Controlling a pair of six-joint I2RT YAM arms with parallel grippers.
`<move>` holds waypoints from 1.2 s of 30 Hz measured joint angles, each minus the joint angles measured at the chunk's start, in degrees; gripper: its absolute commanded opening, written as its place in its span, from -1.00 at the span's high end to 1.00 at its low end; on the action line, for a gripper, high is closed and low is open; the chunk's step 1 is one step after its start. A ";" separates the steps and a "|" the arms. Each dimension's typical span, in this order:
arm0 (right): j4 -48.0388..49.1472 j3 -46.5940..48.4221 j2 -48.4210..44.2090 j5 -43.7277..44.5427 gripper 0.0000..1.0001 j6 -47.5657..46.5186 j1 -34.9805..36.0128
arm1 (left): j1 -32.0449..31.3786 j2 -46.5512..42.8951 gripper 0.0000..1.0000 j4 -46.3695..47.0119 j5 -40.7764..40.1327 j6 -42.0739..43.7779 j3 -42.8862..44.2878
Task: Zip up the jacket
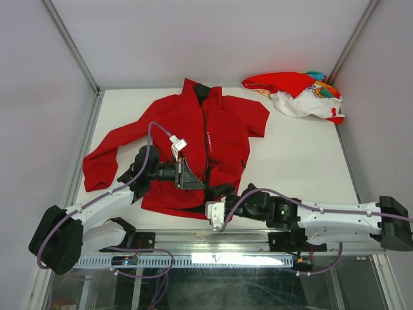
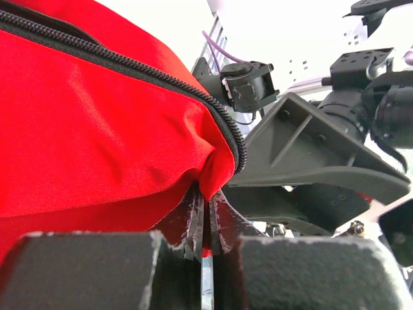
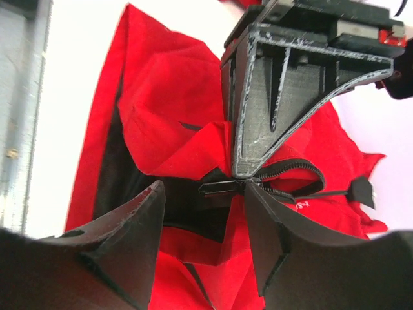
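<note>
Red jacket point(image 1: 184, 123) hem clamped in left tool point(image 2: 205, 205); right tool point(image 3: 203, 194) agape.

We can read no words anywhere. The jacket point(image 1: 174, 123) bears a short line of white lettering point(image 1: 208, 137) running along its zipper point(image 1: 205, 116), too small for us to make out. The right wrist view shows similar small white marks point(image 3: 302, 202) on red cloth, blurred.

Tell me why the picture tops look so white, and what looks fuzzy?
Left wrist view: bright glare washes out the background above the plain red fabric jacket; the close black fingers blur. Right wrist view: its near fingers blur too. Top external view: even, soft shadows.
</note>
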 measured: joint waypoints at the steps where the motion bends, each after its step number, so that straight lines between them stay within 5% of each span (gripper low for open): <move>1: 1.14 -0.35 1.09 2.08 -0.09 -1.09 0.74 | 0.00 0.00 1.00 0.00 0.09 -0.02 0.00; 10: 9.11 -2.23 5.27 12.90 0.30 -6.54 3.04 | 0.00 0.00 1.00 -0.09 0.09 -0.02 0.00; 25: 3.26 1.05 3.37 11.19 0.53 -0.04 3.21 | 0.00 0.00 1.00 -3.34 -0.42 1.70 0.33; 36: -0.85 4.37 3.43 8.68 0.91 6.38 -0.57 | 0.00 -0.22 1.00 -5.14 -0.57 3.15 0.66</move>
